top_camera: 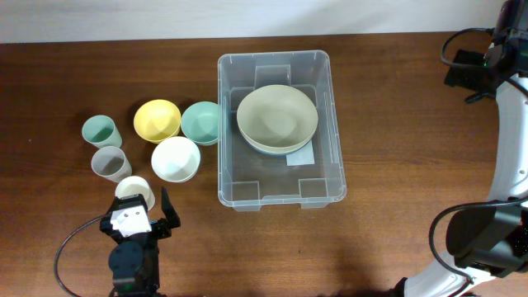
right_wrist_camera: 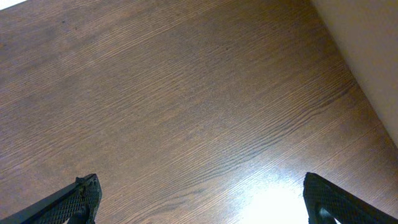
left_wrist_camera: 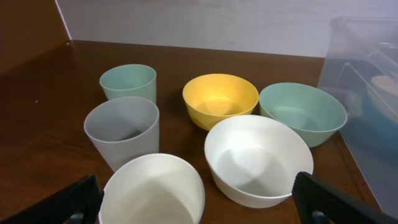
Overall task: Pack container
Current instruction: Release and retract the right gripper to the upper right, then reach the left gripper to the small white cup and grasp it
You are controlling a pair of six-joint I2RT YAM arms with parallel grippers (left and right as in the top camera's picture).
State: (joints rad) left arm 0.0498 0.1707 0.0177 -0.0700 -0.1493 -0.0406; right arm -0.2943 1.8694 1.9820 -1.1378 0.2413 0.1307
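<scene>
The clear plastic container (top_camera: 280, 132) stands mid-table with a large pale green bowl (top_camera: 277, 120) inside; its wall shows at the right of the left wrist view (left_wrist_camera: 367, 93). Left of it sit a yellow bowl (top_camera: 157, 120), a teal bowl (top_camera: 200, 122), a white bowl (top_camera: 175, 159), a teal cup (top_camera: 100, 130), a grey cup (top_camera: 110, 162) and a white cup (top_camera: 134, 192). My left gripper (top_camera: 139, 211) is open, its fingers either side of the white cup (left_wrist_camera: 152, 193) in the wrist view. My right gripper (right_wrist_camera: 199, 199) is open over bare wood, empty.
The right arm (top_camera: 495, 66) runs along the table's right edge, far from the container. A white wall borders the table's far side (left_wrist_camera: 217, 25). The left arm's body (top_camera: 132, 260) sits at the front edge.
</scene>
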